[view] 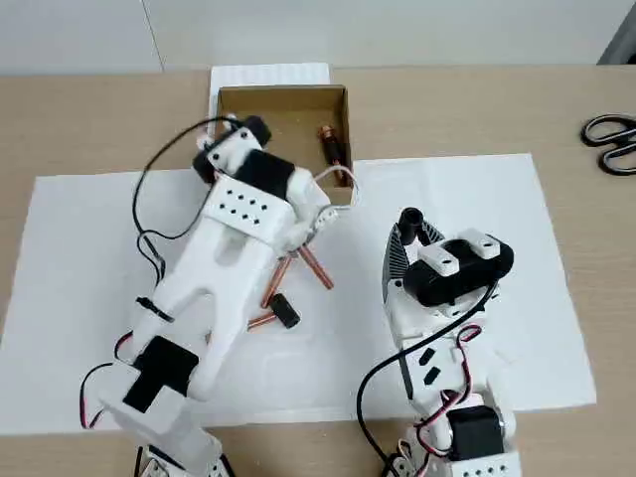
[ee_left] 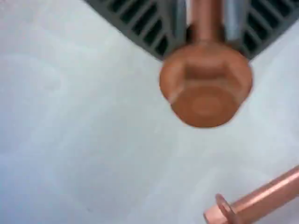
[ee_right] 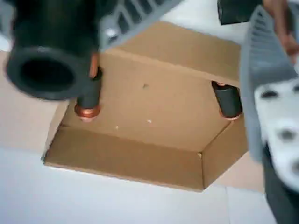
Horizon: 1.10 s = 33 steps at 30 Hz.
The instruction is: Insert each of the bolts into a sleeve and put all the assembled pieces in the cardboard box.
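High view puts the left gripper (view: 313,224) just beside the open brown cardboard box (view: 283,124), and the right gripper (view: 409,234) farther from the box, clamped on a short black tubular sleeve (view: 409,217). Left wrist view shows grey jaws closed on the shank of a copper flanged bolt (ee_left: 205,86). Right wrist view faces the box, where two assembled pieces (ee_right: 88,100) lie; the step in hand looks like mating, and next the shank must line up with the sleeve's bore.

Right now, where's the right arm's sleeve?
High view: the sleeve is clamped in the right gripper, over the white paper, right of centre, just off the lower-right corner of the cardboard box.
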Each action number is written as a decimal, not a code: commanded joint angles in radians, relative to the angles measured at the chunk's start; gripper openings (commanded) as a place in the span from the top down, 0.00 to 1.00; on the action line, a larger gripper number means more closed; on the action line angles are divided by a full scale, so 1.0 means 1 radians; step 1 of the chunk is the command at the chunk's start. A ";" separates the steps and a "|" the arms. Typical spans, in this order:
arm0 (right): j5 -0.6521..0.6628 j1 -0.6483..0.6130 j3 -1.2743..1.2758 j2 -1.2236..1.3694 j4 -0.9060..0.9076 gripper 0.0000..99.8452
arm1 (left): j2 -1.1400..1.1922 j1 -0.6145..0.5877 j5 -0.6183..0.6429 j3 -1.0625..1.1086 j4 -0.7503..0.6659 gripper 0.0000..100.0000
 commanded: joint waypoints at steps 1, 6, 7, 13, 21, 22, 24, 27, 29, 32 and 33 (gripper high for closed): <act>0.009 0.001 -0.008 -0.015 -0.016 1.00 | -0.011 0.000 -0.002 -0.102 0.071 0.99; 0.009 0.001 -0.015 -0.016 -0.019 1.00 | -0.014 0.000 -0.005 -0.102 0.075 0.99; 0.009 0.001 -0.015 -0.016 -0.019 1.00 | -0.026 0.002 -0.018 -0.102 0.075 0.99; 0.009 0.001 -0.015 -0.016 -0.019 1.00 | -0.245 0.008 -0.404 -0.099 0.077 0.99; 0.009 0.001 -0.015 -0.016 -0.025 1.00 | -0.393 0.005 -0.466 -0.027 0.071 0.99; 0.009 0.001 -0.015 -0.016 -0.025 1.00 | -0.393 0.002 -0.482 -0.004 0.071 0.99; 0.009 -0.001 -0.020 -0.016 -0.025 1.00 | -0.397 0.003 -0.514 0.028 0.069 0.99; 0.009 -0.001 -0.048 -0.016 -0.025 1.00 | -0.400 0.000 -0.519 0.028 0.069 0.99; 0.009 -0.016 -0.057 -0.016 -0.025 1.00 | -0.400 0.000 -0.519 0.028 0.074 0.99; 0.009 -0.065 -0.057 -0.016 -0.025 1.00 | -0.400 0.002 -0.517 0.028 0.072 0.99; 0.009 -0.084 -0.057 -0.016 -0.025 1.00 | -0.400 0.005 -0.517 0.027 0.071 0.99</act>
